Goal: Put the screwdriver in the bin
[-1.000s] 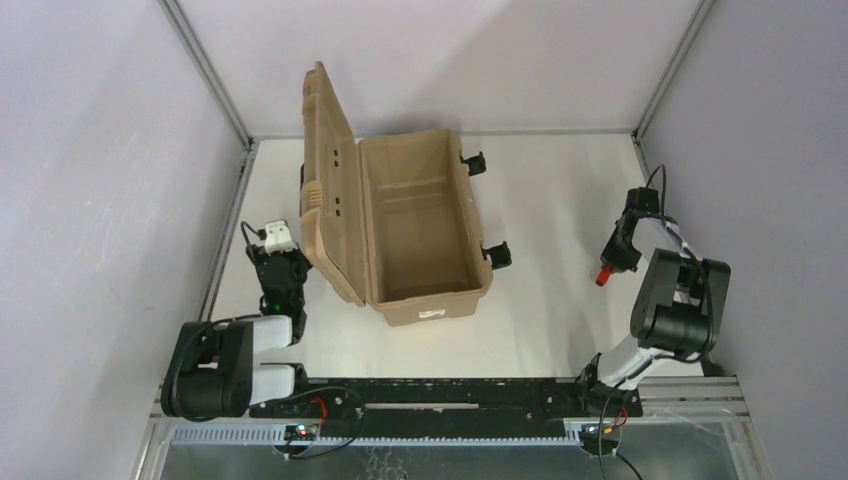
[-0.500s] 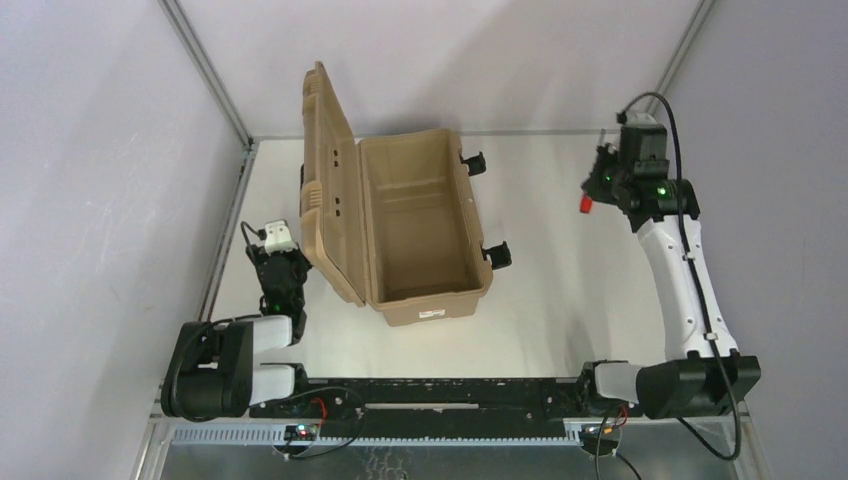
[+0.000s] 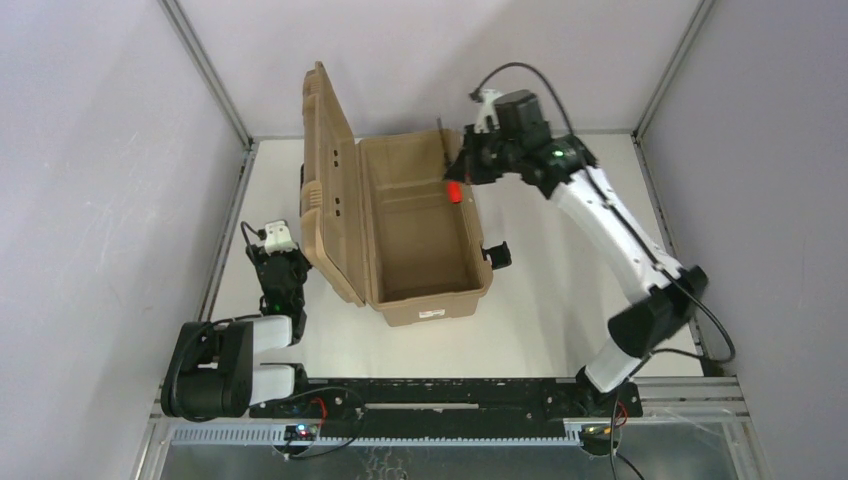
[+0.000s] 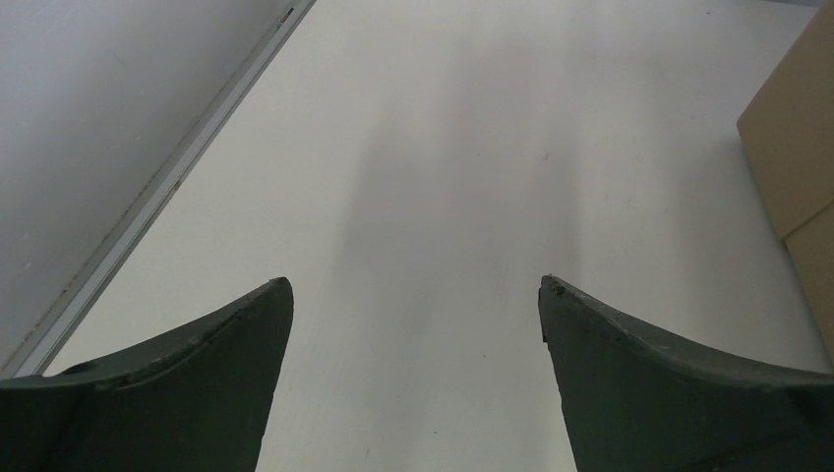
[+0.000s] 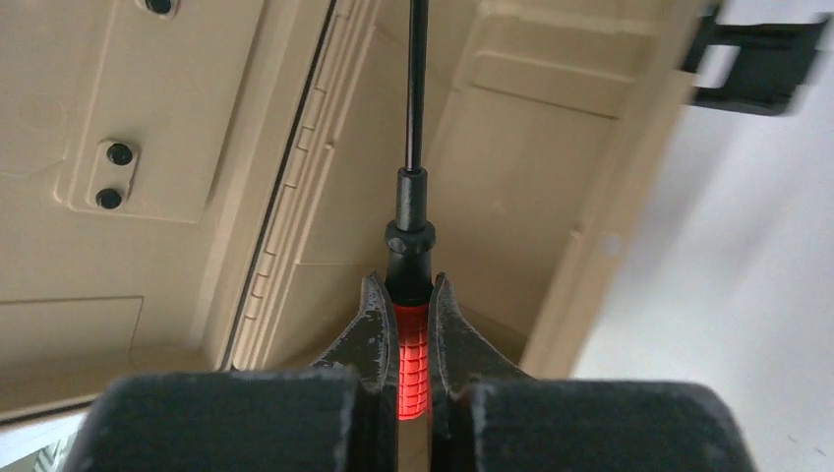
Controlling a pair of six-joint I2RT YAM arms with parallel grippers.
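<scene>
Top external view: the right arm's pincer (image 3: 458, 180) grips the red handle of a small screwdriver with a thin dark shaft (image 3: 452, 192), held over the large tan plastic bin (image 3: 430, 305) near its right rim. The bin's lid stands open. The left pincer (image 4: 413, 295) is spread wide above the white table (image 3: 570, 270), beside the lid.

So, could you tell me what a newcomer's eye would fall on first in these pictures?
The big tan bin stands open mid-table, its lid raised on the left side. The right gripper reaches over the bin's far right rim, shut on the red-handled screwdriver. The left gripper hangs open above the table beside the bin.
</scene>
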